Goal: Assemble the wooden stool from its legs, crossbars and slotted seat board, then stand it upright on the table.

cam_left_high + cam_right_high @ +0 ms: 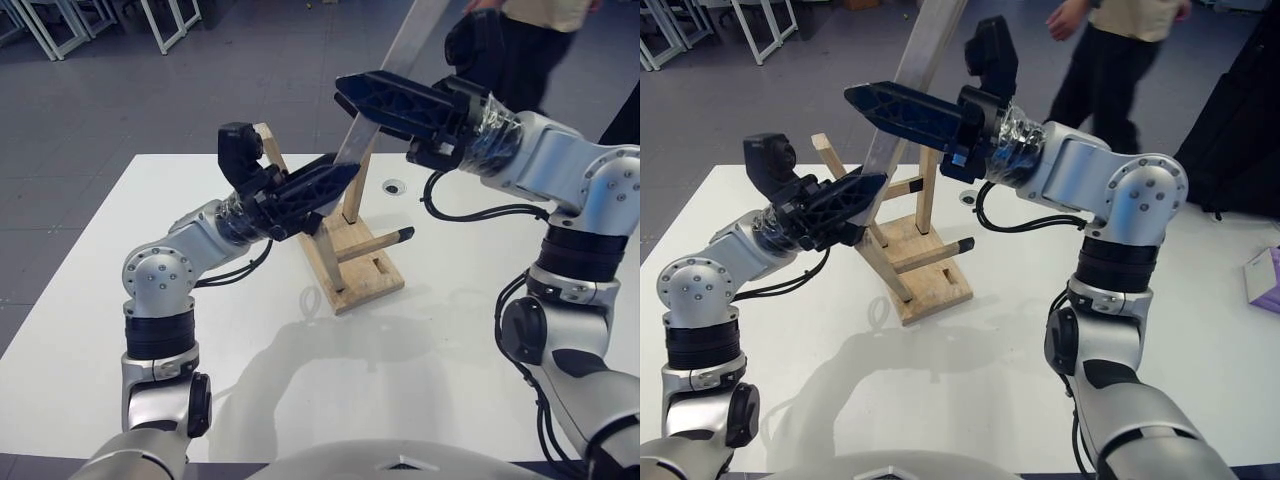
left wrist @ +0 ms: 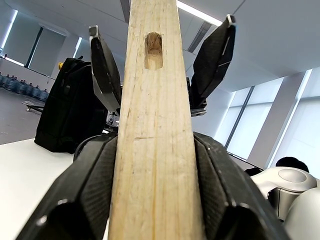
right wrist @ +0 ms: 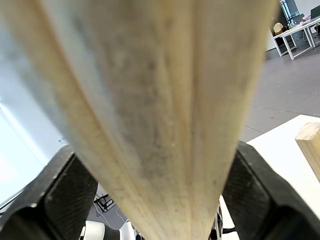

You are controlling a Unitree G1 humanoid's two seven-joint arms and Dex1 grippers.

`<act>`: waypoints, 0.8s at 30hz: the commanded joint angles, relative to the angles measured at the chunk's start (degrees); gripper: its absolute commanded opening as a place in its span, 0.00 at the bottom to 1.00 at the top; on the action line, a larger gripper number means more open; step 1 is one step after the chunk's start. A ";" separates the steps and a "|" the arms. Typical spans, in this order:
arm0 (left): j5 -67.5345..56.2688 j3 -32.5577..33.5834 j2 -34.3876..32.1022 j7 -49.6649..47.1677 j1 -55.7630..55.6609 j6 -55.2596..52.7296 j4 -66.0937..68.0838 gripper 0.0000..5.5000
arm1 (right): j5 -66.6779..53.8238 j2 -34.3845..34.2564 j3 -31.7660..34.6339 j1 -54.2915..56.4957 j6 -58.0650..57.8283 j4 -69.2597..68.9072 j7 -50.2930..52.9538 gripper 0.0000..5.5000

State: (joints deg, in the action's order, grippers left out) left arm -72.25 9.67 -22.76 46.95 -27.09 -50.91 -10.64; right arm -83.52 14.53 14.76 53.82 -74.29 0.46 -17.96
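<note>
Over the desk's [image 1: 430, 360] far middle, 1 long leg [image 1: 352, 148] slants steeply up, w/ a slot [image 2: 153, 50] cut in its face. The left hand [image 1: 345, 172] pinches its lower part, fingers pressed on both sides. The right hand [image 1: 345, 92] clamps it higher up, wood deep btwn the fingers, tips splayed off it. Just below sits the part-built stool [image 1: 345, 262]: seat board [image 1: 360, 288] on the desk, legs & a crossbar [image 1: 378, 243] sticking out.
</note>
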 commanded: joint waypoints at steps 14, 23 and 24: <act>1.18 1.71 -3.68 0.45 -4.22 -1.75 3.05 0.60 | 3.11 6.84 -1.09 2.32 1.55 2.61 -4.24 0.37; 4.81 6.91 -4.47 -4.61 0.32 2.96 1.28 0.85 | 11.77 14.47 3.14 9.02 8.31 12.18 -7.25 0.37; 5.89 8.09 -4.14 -6.53 2.07 4.43 0.16 0.88 | 13.61 16.10 3.24 8.52 8.78 12.88 -7.77 0.37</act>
State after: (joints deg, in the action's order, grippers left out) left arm -68.47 15.86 -27.30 43.50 -27.88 -48.63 -8.53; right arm -72.92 27.75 17.32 61.08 -66.58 11.92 -24.83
